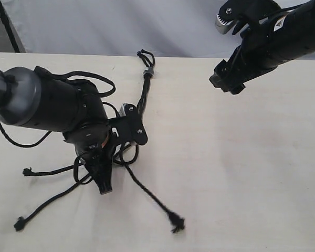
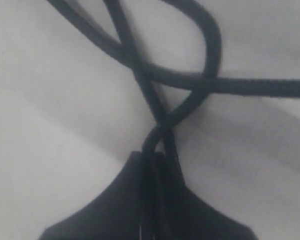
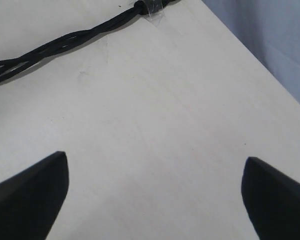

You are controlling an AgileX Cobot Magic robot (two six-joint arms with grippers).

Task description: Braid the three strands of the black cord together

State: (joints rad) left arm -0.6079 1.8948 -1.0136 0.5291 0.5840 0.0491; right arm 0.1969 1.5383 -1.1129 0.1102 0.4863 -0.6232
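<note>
The black cord lies on the table, joined at a small grey clip with short loops beyond it. Below the clip it is twisted together, then the three strands fan out. One strand runs to the lower right, another goes left, and the third trails to the lower left. Each ends in a frayed knot. My left gripper points down among them, shut on a strand that crosses others just ahead of its fingers. My right gripper hovers open at the upper right, holding nothing. It sees the twisted part and the clip.
The pale table ends at a grey-blue backdrop along its far edge. The left arm's smooth black cables loop over its wrist and hang beside it. The left arm's body covers where the strands part.
</note>
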